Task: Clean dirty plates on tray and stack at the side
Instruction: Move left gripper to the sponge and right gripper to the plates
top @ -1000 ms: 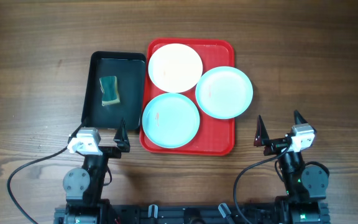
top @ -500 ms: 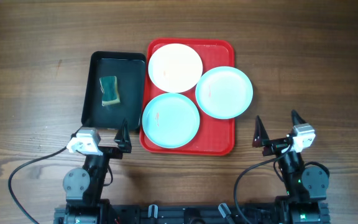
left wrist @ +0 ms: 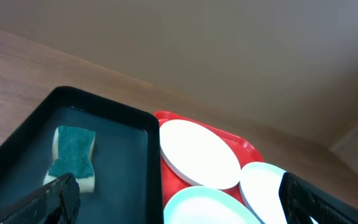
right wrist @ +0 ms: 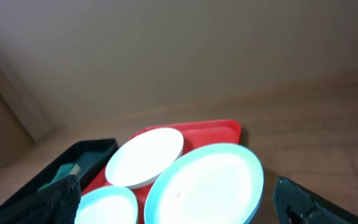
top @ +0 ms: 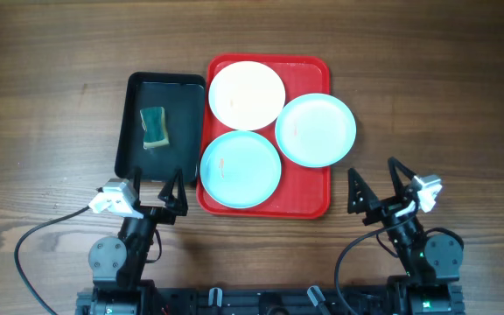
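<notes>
Dark wood table (top: 42,70), plain beige wall in both wrist views, red tray (top: 315,203) at table centre with all three plates on it: white plate (top: 247,95) at the far left of the tray, right blue plate (top: 316,129) overhanging the tray's right rim, near blue plate (top: 241,168) at the near left, its edge touching the white one. Faint orange marks on both blue plates. Black tray (top: 131,149) butts against the red tray's left side, green sponge (top: 154,128) lying in it. Left tool (top: 153,188) at the near edge of the black tray, fingers (left wrist: 58,198) spread wide, gripping nothing, touching no plate. Right tool (top: 376,185) near the red tray's near right corner, also spread wide, nothing between the jaws, apart from the tray. Versus a second ago: right tool has swung left toward the red tray and now angles at it, left tool has turned slightly with its white body shifted left, opening on both looks about the same, plates, trays and sponge unmoved
</notes>
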### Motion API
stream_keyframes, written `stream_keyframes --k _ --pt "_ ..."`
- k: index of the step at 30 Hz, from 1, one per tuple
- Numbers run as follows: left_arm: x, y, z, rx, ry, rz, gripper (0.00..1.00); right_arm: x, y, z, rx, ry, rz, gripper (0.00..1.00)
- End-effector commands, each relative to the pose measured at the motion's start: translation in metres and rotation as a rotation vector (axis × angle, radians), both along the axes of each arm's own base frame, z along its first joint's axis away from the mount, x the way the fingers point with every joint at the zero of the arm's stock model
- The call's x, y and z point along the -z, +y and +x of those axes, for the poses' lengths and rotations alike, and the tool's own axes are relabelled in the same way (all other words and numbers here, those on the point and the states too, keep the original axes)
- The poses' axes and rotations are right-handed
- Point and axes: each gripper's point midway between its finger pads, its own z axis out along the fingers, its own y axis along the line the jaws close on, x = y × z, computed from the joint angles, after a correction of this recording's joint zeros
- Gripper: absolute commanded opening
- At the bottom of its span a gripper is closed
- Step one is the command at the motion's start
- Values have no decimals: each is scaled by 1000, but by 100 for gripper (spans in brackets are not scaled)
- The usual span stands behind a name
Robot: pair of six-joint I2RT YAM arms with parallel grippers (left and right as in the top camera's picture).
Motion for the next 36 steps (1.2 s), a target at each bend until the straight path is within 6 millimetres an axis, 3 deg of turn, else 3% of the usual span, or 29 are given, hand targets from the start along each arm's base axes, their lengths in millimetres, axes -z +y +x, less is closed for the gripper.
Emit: stream_keyframes --k 1,5,8,14,22,26,30,36 --pt "-17 -5 -6 35 2 -20 100 -31 5 -7 -37 -37 -13 100" --pt "-57 -5 -11 34 2 -12 100 -63 5 -7 -33 -30 -22 100" --pt "-88 -5 -8 34 54 17 100 -83 5 3 -36 38 -37 99" --pt "-110 -5 19 47 355 66 100 -91 23 37 -157 299 -64 100" --pt "-76 -7 69 64 852 57 100 -54 31 64 -291 859 -153 100" --pt "-38 -10 86 81 1003 48 100 -29 47 70 -373 1072 -35 100" --pt "-14 -8 90 78 1082 52 100 -7 63 69 -446 1120 -83 100" --pt "-10 15 93 -42 1085 137 100 -10 104 62 -514 1110 -92 100"
